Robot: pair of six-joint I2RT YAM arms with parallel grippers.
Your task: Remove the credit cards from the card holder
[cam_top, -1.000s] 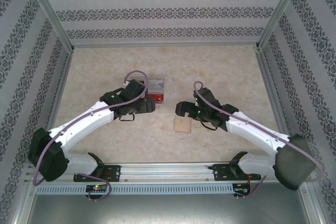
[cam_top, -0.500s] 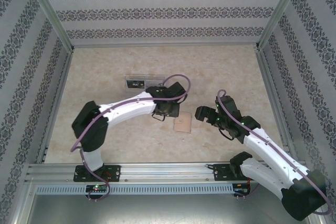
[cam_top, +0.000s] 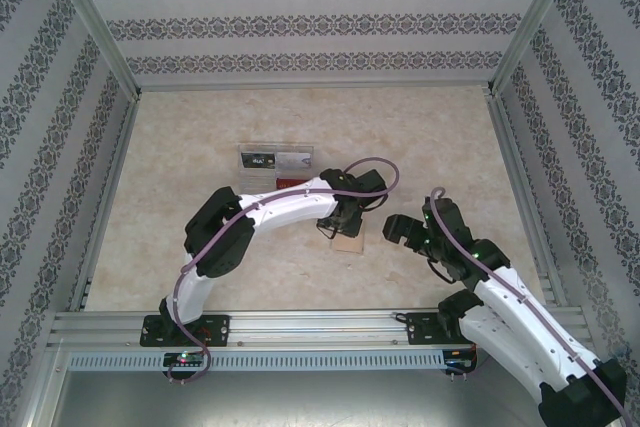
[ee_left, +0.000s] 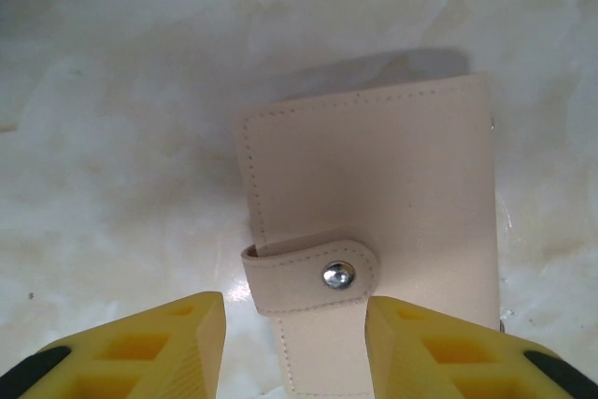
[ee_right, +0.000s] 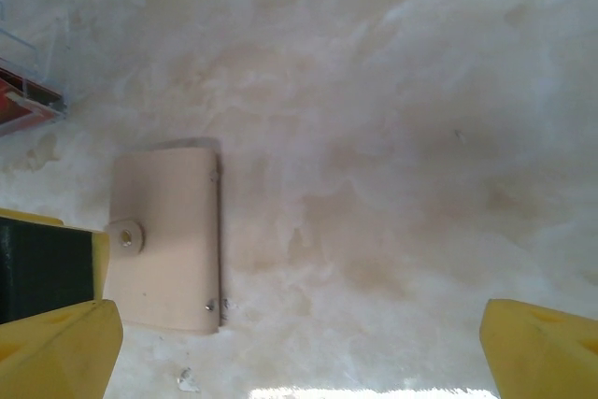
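The tan card holder (ee_left: 374,175) is lying between the fingers of the half-narrowed left tool (ee_left: 292,310); whether it is gripping, I cannot tell. The holder is probably light and soft, so take hold at the snapped strap (ee_left: 313,277). The right tool (ee_right: 299,352) is standing wide.

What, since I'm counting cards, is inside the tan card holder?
Its inside is covered: the card holder lies closed, its strap fastened by a silver snap. No card edge shows, so any contents cannot be seen.

Bright diffuse light, soft shadows, wrist views hazy, overhead view slightly grainy
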